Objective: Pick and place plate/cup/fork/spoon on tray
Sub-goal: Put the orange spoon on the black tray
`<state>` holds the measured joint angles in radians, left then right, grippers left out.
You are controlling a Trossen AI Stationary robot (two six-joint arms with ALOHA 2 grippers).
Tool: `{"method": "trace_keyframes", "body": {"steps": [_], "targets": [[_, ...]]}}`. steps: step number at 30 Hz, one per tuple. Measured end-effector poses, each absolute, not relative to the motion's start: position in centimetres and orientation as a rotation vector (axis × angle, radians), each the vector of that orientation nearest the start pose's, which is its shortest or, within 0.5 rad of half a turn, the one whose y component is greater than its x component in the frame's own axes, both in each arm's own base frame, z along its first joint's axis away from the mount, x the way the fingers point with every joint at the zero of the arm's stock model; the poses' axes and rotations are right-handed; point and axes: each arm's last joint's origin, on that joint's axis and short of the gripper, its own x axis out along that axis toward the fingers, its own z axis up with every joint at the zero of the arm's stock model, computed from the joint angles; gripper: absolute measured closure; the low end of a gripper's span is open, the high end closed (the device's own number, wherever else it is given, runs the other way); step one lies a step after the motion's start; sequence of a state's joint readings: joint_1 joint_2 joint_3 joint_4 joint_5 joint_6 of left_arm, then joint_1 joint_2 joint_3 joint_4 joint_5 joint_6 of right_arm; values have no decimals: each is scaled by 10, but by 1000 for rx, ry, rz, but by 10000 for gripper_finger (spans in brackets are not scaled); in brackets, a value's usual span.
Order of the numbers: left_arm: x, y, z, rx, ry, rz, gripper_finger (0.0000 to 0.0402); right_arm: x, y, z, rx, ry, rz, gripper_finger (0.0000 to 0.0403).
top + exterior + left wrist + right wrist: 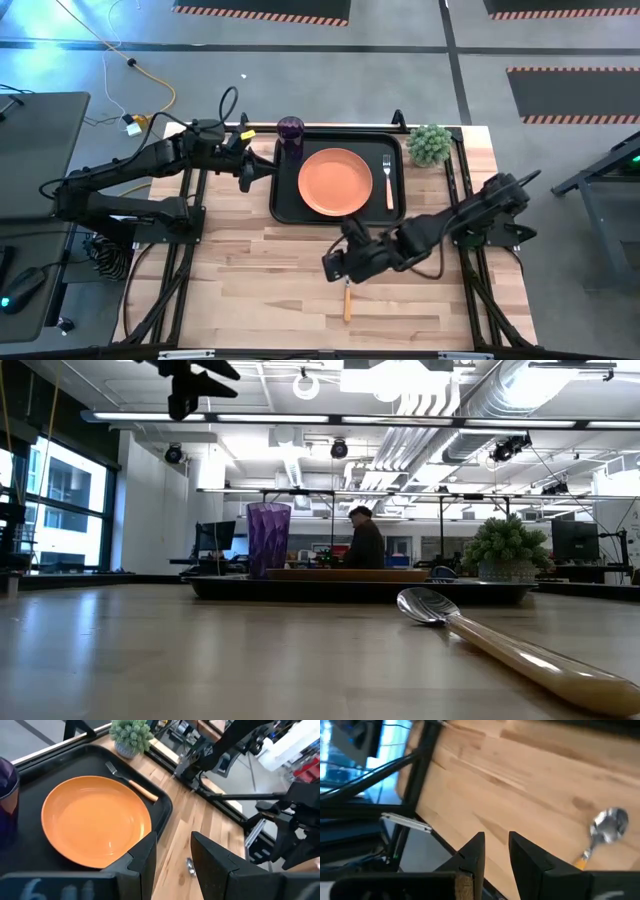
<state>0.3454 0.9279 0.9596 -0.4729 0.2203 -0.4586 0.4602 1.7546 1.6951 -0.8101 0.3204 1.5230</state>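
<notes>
While the plate (336,181), fork (388,180) and cup (290,132) already sit on the tray (282,205), the spoon (347,298) lies on the table (250,290) well in front of the tray. Above the spoon's bowl end, the right gripper (333,268) hovers empty, fingers (472,855) narrowly parted. Beside the tray's left edge, the left gripper (256,172) hangs empty with a similar narrow gap.

Four cameras, one table.
Overhead looks straight down; the low one skims level across the tabletop; both share the tray (338,182) and spoon (500,645).
</notes>
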Motion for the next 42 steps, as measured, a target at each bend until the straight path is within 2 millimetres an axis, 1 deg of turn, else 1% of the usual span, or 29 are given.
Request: {"method": "trace_keyframes", "body": {"steps": [6,12,20,28,37,42], "targets": [[182,59,341,-563,399,217,291,344,174,313,1204,821,-576,325],[182,59,341,-553,402,215,291,342,180,291,1247,928,-720,325],[182,59,341,-500,407,205,291,354,190,260,1237,1048,-758,325],[182,59,341,-500,407,205,291,359,193,245,1252,1059,-800,323],[182,59,341,-501,407,205,291,366,199,221,1250,1129,-846,291],[182,59,341,-501,407,205,291,370,201,210,1261,1130,-873,284]]}}
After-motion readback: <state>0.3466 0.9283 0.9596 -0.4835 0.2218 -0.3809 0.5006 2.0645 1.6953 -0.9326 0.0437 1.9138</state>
